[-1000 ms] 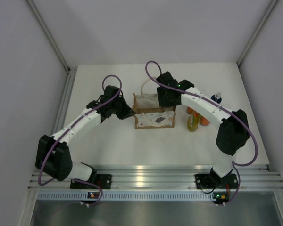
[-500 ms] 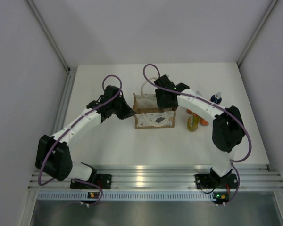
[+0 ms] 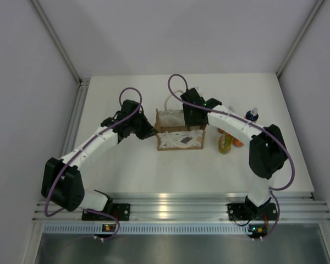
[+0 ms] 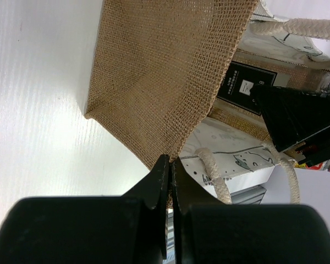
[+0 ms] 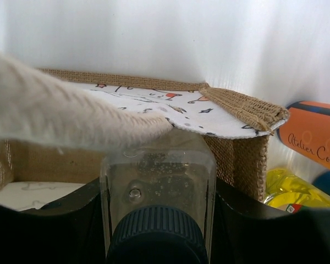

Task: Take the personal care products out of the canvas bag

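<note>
While left end effector pinches canvas bag rim, right end effector clamps clear bottle.

A clear bottle fills the gap between our right gripper fingers; the rope handle of the canvas bag crosses just ahead of them.

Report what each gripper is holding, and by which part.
Left gripper: canvas bag, pinched at the rim of its burlap side. Right gripper: clear bottle, by the sides of its body.
</note>
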`<control>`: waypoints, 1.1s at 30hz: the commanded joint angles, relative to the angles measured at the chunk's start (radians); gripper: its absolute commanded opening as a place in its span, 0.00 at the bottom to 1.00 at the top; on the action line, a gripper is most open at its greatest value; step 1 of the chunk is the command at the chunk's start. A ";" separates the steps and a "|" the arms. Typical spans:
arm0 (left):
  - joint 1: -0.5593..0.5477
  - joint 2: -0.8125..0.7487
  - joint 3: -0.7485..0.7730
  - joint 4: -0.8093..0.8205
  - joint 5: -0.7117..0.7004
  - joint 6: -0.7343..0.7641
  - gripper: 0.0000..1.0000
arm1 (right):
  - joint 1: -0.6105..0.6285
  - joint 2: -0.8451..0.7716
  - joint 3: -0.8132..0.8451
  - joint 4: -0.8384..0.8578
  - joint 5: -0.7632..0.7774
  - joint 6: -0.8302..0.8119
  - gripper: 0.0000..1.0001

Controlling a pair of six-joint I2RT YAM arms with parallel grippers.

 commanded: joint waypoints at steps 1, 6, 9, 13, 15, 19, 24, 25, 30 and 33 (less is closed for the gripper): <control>0.009 -0.013 0.007 0.012 -0.016 0.024 0.01 | -0.011 -0.124 0.021 0.080 0.000 -0.032 0.00; 0.010 -0.007 0.009 0.012 -0.021 0.019 0.01 | -0.010 -0.178 0.087 0.082 -0.055 -0.080 0.00; 0.010 -0.007 0.010 0.012 -0.019 0.016 0.01 | -0.011 -0.204 0.118 0.080 -0.083 -0.087 0.00; 0.010 -0.012 0.012 0.012 -0.021 0.014 0.03 | -0.011 -0.234 0.147 0.066 -0.142 -0.084 0.00; 0.009 -0.010 0.012 0.012 -0.021 0.016 0.06 | -0.011 -0.244 0.174 0.051 -0.175 -0.086 0.00; 0.009 -0.010 0.018 0.011 -0.021 0.019 0.12 | -0.011 -0.280 0.222 0.014 -0.227 -0.086 0.00; 0.009 -0.002 0.027 0.012 -0.015 0.021 0.33 | -0.014 -0.325 0.323 -0.053 -0.323 -0.052 0.00; 0.010 -0.002 0.030 0.011 -0.016 0.022 0.43 | -0.016 -0.337 0.337 -0.064 -0.343 -0.048 0.00; 0.009 -0.008 0.041 0.011 -0.019 0.021 0.67 | -0.019 -0.394 0.403 -0.148 -0.440 -0.012 0.00; 0.011 -0.015 0.043 0.011 -0.019 0.021 0.71 | -0.030 -0.420 0.405 -0.202 -0.530 0.000 0.00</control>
